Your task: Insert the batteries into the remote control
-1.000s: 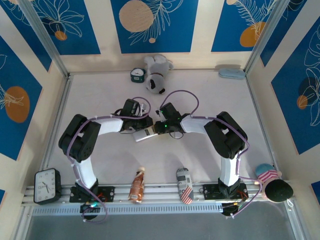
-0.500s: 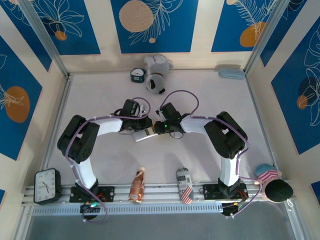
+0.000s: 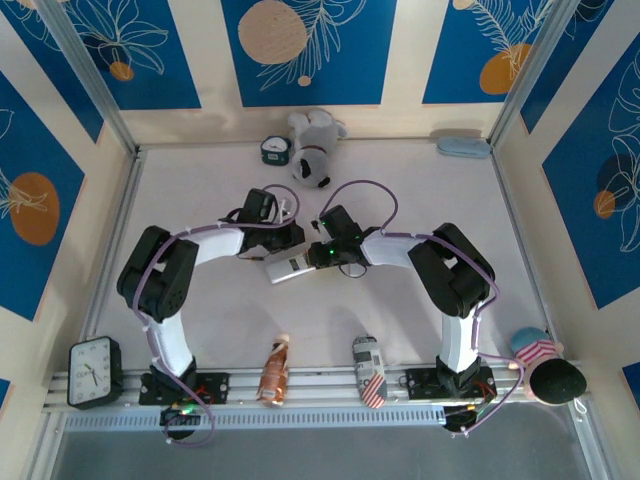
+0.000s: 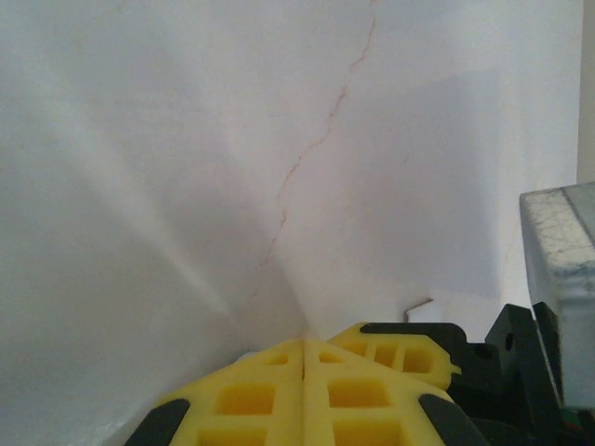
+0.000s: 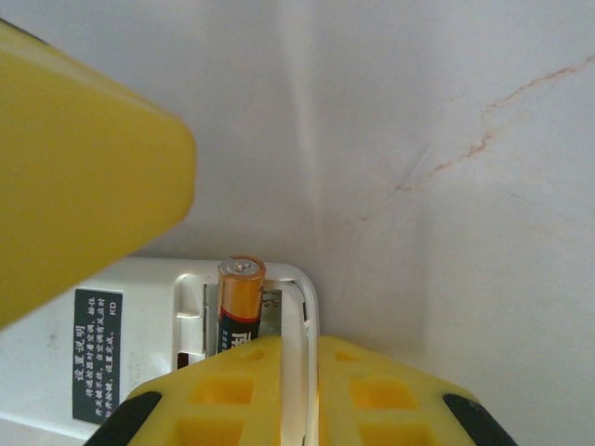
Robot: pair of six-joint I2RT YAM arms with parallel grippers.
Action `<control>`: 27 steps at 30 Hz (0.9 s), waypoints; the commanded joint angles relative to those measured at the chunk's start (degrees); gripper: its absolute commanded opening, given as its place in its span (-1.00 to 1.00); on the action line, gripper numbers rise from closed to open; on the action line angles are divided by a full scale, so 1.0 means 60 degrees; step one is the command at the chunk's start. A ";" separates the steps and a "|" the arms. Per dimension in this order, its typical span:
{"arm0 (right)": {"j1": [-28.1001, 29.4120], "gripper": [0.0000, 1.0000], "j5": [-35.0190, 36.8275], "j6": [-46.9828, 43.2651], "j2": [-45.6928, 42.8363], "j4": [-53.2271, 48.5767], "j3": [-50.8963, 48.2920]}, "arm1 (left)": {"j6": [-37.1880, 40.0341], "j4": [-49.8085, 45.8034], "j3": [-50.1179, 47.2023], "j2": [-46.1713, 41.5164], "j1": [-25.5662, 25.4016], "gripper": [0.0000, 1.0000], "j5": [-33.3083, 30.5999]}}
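Comparing top cam w/ a sec ago: left gripper [image 3: 293,242] has pulled back off the remote control [image 3: 290,268], which lies mid-table; right gripper [image 3: 318,256] unchanged at its right end. Left wrist: fingers pressed together over bare table [image 4: 186,186]; grey thing at right edge cut off, unclear. Right wrist: jaws pinch the remote's end wall; one battery [image 5: 240,302] in open bay, lower part hidden.

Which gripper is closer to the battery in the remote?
Right. The right gripper pinches the rim of the remote, right beside the battery; the left gripper is shut, off the remote, farther away.
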 commanded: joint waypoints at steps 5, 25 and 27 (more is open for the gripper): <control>0.0049 -0.68 -0.0248 -0.0178 0.0196 -0.0149 0.0110 | 0.0080 -0.0091 0.0278 0.0317 0.0085 -0.86 0.0619; 0.0134 -0.68 -0.0102 -0.0231 0.0229 -0.0186 0.0140 | 0.0489 -0.0655 0.0584 0.0757 0.0093 -0.79 0.0842; 0.0135 -0.68 -0.0101 -0.0231 0.0215 -0.0192 0.0140 | 0.0480 -0.0638 0.0571 0.0745 0.0087 -0.79 0.0891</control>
